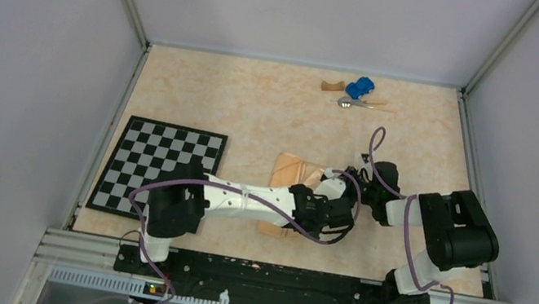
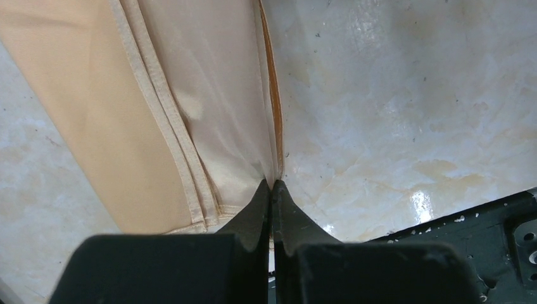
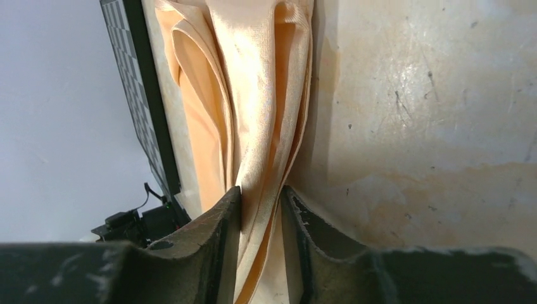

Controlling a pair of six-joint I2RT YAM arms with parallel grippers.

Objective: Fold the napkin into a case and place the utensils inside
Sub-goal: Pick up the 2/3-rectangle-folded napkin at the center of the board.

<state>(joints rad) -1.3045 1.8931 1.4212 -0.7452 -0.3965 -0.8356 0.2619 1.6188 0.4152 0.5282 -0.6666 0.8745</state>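
Pinching the napkin (image 1: 290, 169) hem tight in left gripper (image 2: 272, 185), toward the table (image 1: 200, 99) near edge, likely steadying layers for folding; straddling bunched folds with right gripper (image 3: 262, 197), clamp uncertain; leaving utensils (image 1: 350, 103) by far edge.

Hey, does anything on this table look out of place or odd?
A blue toy car and a wooden block lie beside the spoon near the far edge, odd among cutlery. The napkin is bunched, mid-fold.

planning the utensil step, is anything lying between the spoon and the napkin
Nothing visible does: only bare table lies between the spoon and the napkin. The blue toy car and the wooden block sit just beyond the spoon, on its far side, off that path.
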